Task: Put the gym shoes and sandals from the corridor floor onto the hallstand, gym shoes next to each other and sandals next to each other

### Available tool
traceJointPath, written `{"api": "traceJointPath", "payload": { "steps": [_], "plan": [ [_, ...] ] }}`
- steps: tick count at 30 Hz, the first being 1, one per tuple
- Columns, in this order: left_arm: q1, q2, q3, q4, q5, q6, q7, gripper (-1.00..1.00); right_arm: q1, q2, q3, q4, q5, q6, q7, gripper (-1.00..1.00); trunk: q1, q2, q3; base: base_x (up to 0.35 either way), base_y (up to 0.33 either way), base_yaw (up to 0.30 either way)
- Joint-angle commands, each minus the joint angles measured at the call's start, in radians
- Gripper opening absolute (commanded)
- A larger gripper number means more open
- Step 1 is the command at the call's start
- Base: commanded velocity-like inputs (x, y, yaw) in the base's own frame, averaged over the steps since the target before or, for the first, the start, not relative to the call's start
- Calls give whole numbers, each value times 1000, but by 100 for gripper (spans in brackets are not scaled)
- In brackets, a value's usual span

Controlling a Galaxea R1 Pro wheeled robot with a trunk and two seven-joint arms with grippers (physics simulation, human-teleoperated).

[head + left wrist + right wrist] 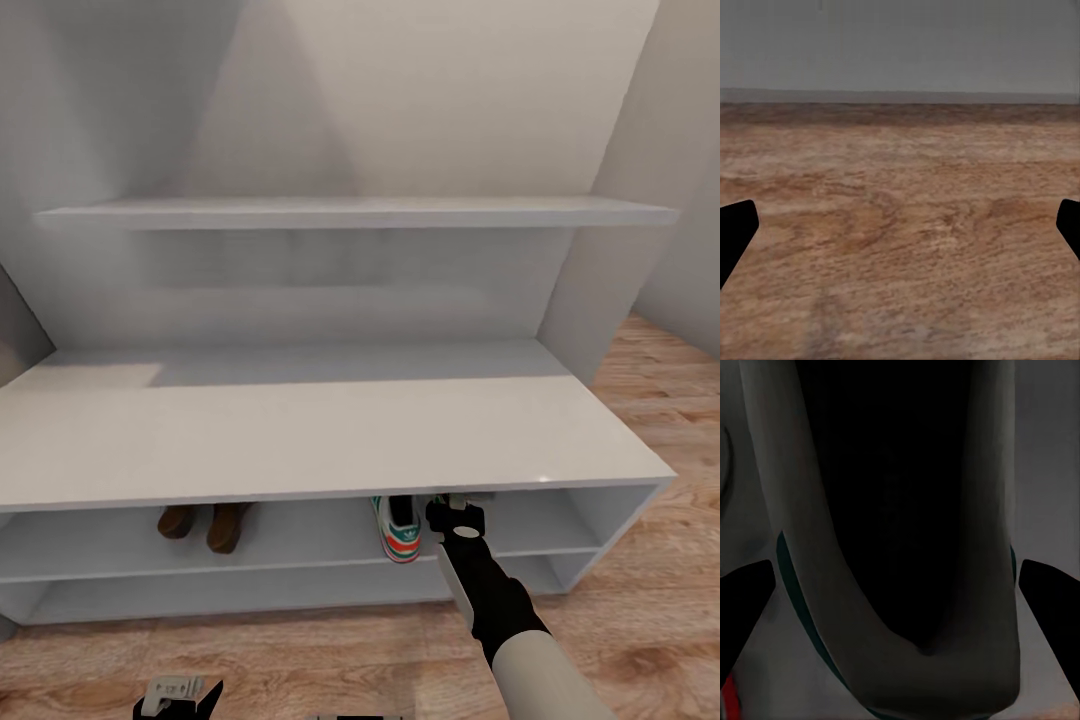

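White gym shoe (pixel 400 535) sits between parted right claw (pixel 457 517); no legible writing.

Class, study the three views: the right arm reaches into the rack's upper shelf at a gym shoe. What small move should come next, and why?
Probably draw the right gripper straight back out of the rack. Its fingers stand wide apart either side of a gym shoe that already sits on the shelf, so it looks released. The sandals are shelved to its left. The left gripper is open above the floor.
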Motion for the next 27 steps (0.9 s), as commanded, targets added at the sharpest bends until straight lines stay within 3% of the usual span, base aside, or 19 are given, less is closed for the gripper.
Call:
{"api": "traceJointPath", "payload": {
  "steps": [1,20,21,27],
  "plan": [
    [-1,-1,9,0,-10,-5,-5,100,0,0,2,-2,5,9,-4,-100,0,0,-1,33,24,0],
    [-1,-1,9,1,-10,-5,-5,100,0,0,2,-1,5,9,-3,-100,0,0,-1,4,3,0],
    [-1,-1,9,1,-10,-5,-5,100,0,0,2,0,4,9,-3,100,0,0,-1,0,0,0],
    [-1,-1,9,1,-10,-5,-5,100,0,0,3,1,3,9,-3,100,0,0,-1,0,0,0]
  ]
}}
